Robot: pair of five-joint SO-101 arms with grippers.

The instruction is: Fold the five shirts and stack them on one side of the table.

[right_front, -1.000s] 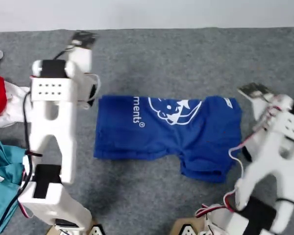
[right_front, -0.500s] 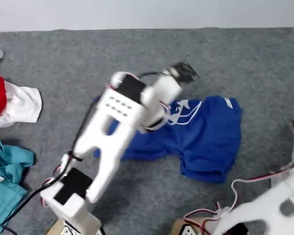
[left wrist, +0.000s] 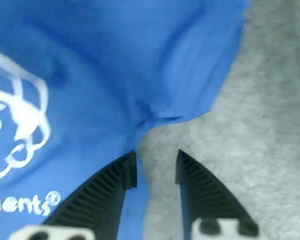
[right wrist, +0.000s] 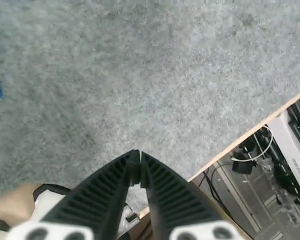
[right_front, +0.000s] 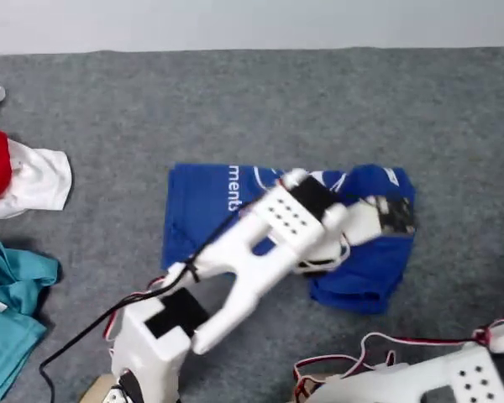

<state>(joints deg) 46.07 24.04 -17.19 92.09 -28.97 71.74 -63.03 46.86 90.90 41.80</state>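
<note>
High view shows me the blue shirt [right_front: 203,220] mid-table, with my left arm [right_front: 269,243] lying across it and hiding its middle. The left gripper [left wrist: 155,167] is spread over the shirt's edge. The right gripper [right wrist: 136,162] is pressed together above the grey mat [right wrist: 140,60]. White shirt [right_front: 38,180] and teal shirt [right_front: 8,294] lie far left.

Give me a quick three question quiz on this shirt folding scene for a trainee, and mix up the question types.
1. True or false: the left gripper is open at the blue shirt's edge.
2. The right gripper is: A, open on a red shirt; B, shut over the bare grey table; C, shut on the blue shirt.
3. What colour is the lower-left shirt in the high view?
Key: 1 true; 2 B; 3 teal.
</note>
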